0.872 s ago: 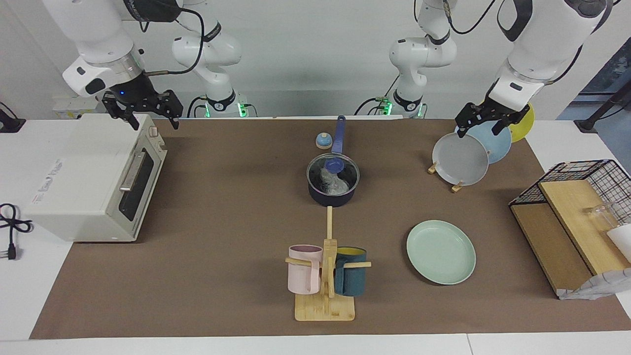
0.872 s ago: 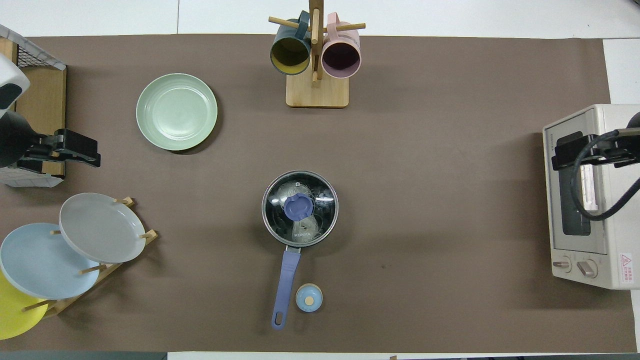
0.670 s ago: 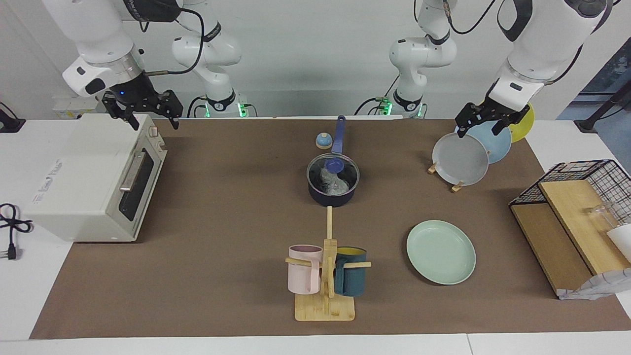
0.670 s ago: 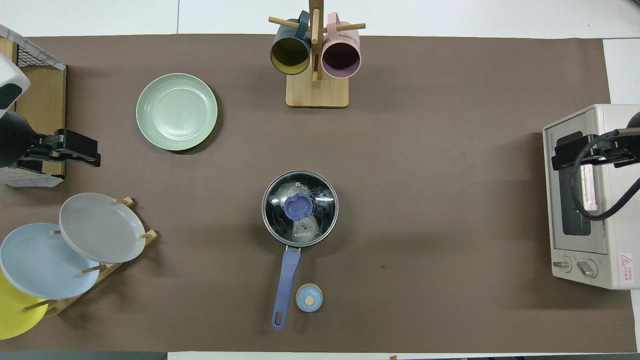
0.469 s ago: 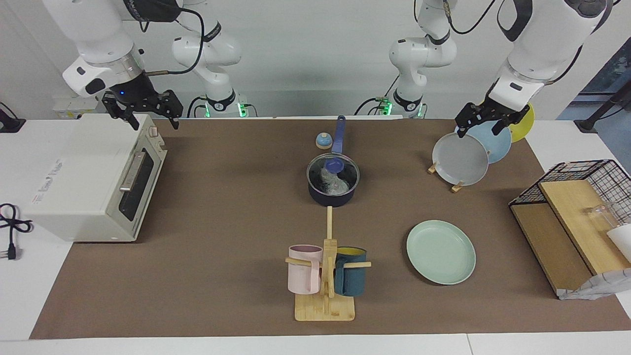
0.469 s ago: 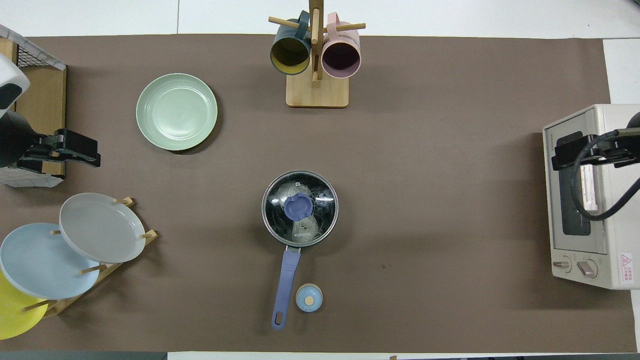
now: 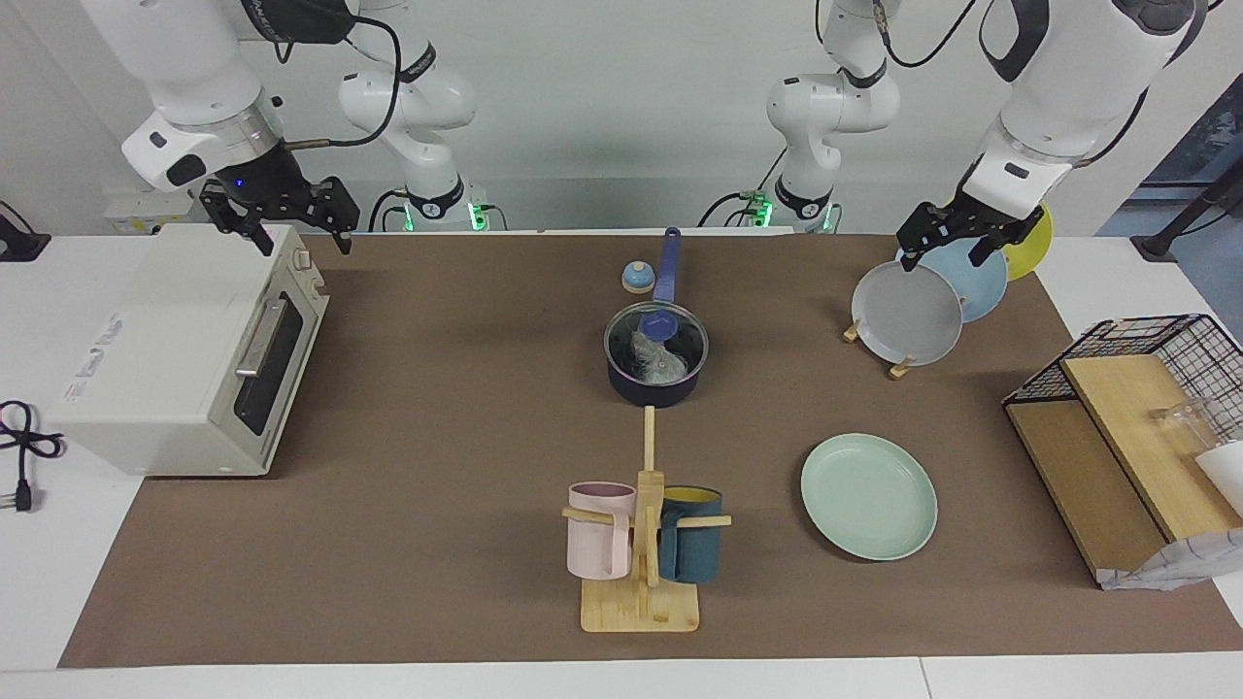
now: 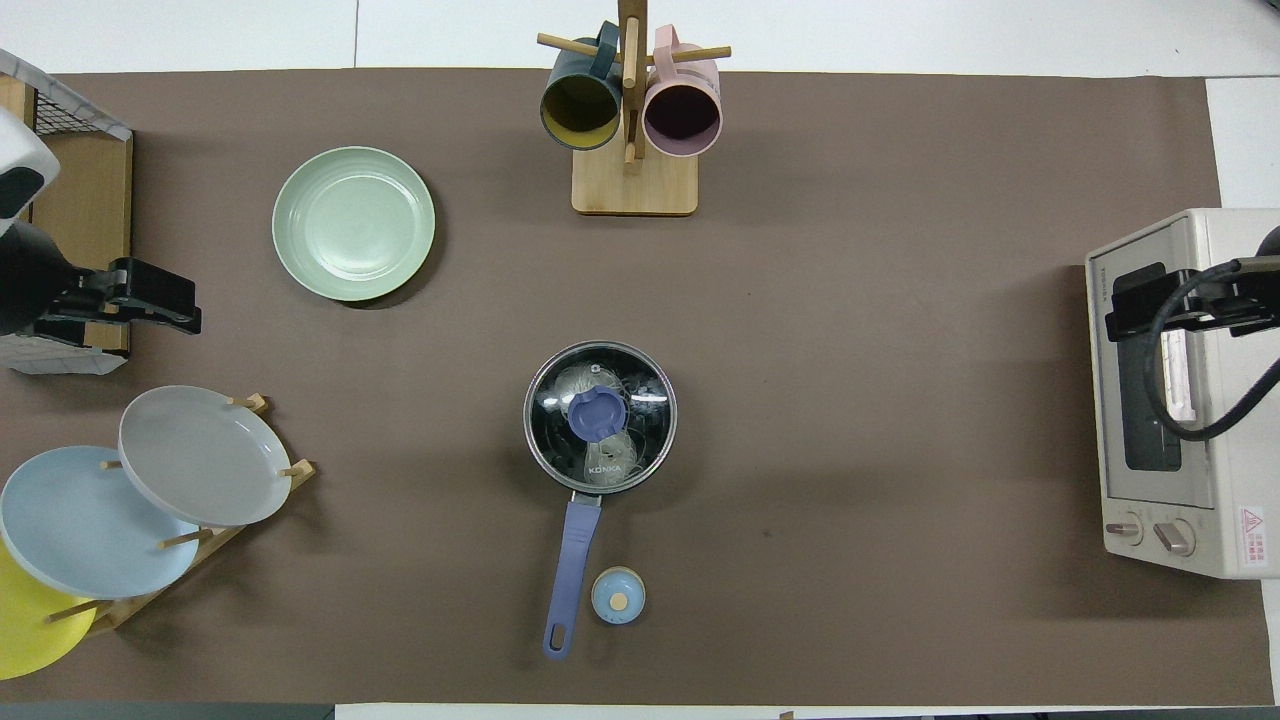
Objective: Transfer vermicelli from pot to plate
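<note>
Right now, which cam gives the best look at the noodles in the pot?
The overhead view. It looks straight down through the glass lid of the pot, so both noodle clumps show either side of the blue knob. The facing view shows them at a slant, as one pale mass partly hidden by the knob and rim.

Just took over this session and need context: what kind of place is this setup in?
Probably a robotics lab's mock kitchen, not a home: two arms mounted at a paper-covered table, with a toaster oven, mug stand, plate rack and lidded pot.
</note>
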